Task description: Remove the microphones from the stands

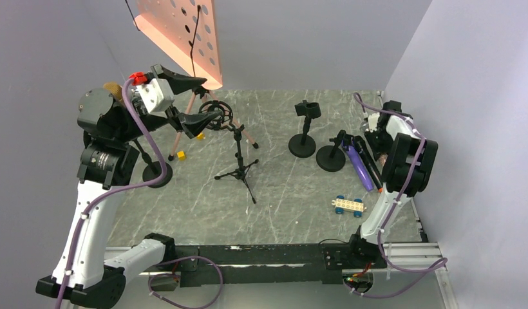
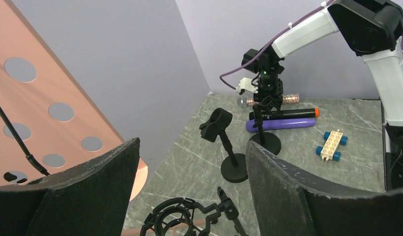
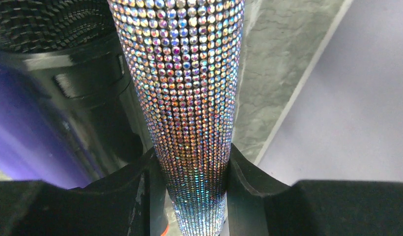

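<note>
Your right tool (image 3: 195, 187) is clenched on the glittery microphone (image 3: 189, 88) at the tabletop's (image 1: 281, 193) 3 o'clock; stiff, probably light, its studs likely slippery, so keep to the narrow handle; left tool (image 2: 192, 147) hangs released

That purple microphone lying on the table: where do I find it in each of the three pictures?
Top external: the purple microphone lies right of centre, close to the right arm.
Left wrist: it lies flat, upper right of centre.
Right wrist: only a purple blur at the left edge, left of the glitter microphone.
Shared landmark: the black microphone lies alongside it in all three views.
</note>
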